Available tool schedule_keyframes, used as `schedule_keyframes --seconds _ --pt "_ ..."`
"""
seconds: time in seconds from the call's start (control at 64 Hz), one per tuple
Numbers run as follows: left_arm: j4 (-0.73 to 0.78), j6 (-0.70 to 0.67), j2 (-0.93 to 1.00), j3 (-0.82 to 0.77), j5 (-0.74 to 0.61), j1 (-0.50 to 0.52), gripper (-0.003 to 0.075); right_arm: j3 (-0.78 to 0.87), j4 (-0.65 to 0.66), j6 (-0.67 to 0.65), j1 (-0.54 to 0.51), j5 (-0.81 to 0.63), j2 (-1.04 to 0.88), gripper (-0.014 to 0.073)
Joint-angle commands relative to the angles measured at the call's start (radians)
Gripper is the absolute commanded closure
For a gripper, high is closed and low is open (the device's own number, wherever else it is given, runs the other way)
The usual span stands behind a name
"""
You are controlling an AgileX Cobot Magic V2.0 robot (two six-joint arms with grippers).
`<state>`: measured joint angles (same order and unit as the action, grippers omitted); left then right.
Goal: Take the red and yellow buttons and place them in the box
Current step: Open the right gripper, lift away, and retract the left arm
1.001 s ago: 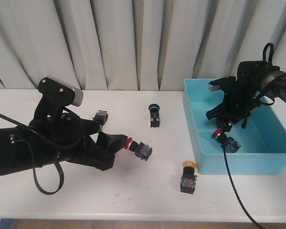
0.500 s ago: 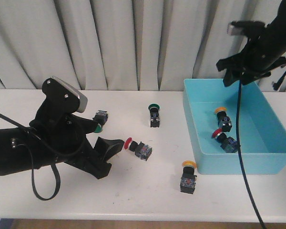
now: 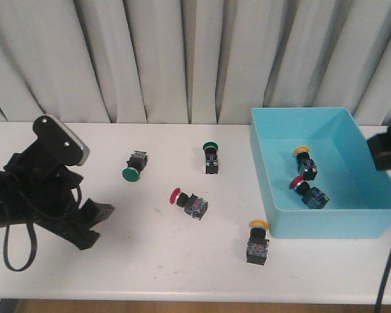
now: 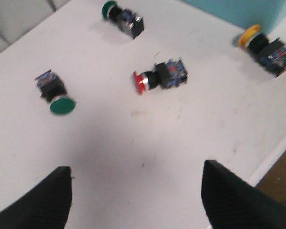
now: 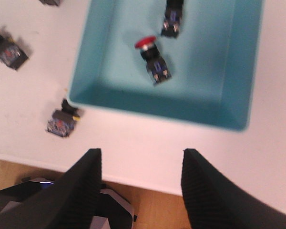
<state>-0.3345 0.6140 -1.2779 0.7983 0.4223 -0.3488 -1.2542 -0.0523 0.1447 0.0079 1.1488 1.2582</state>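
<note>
Red button [image 3: 188, 202] lies on its side mid-tabletop [image 3: 150, 261], black blocky body, red cap pointing toward the left arm, long axis roughly left-right. Yellow button [image 3: 257, 242] sits just beside the box's near wall, cap toward the box [image 3: 274, 215], long axis front-back. Inside the turquoise box: another red button [image 3: 309, 192] and a yellow one [image 3: 305, 162], near each other. Two green buttons [image 3: 135, 165] [image 3: 211, 156] sit farther back. Left claw [image 4: 136, 195] wide, empty. Right claw [image 5: 140, 186] half open, empty.

no legible txt, labels, brands or nos. anywhere, button bodies too blurred
</note>
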Motion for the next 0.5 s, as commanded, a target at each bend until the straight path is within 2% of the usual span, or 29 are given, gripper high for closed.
schedule_keyframes --seconds 0.0,0.156,0.25,0.36,0.485 --pt "0.194 -0.229 0.028 0.033 0.055 0.046 0.0193 0.087 0.023 -0.01 -0.003 -0.085 -0.139 0.021" --pt "0.581 -0.668 0.028 0.033 0.22 0.072 0.0217 0.207 0.022 -0.019 -0.003 -0.121 -0.282 0.021" --pt "0.756 -0.913 0.033 0.033 0.266 0.072 0.0228 0.264 0.021 -0.021 -0.003 -0.161 -0.357 0.021" --pt "0.857 -1.079 0.069 0.033 0.244 0.071 0.0235 0.332 0.015 -0.021 -0.004 -0.227 -0.432 0.021" --pt "0.855 -1.11 0.146 0.033 0.164 0.071 0.0235 0.406 0.017 -0.02 -0.004 -0.309 -0.501 0.021"
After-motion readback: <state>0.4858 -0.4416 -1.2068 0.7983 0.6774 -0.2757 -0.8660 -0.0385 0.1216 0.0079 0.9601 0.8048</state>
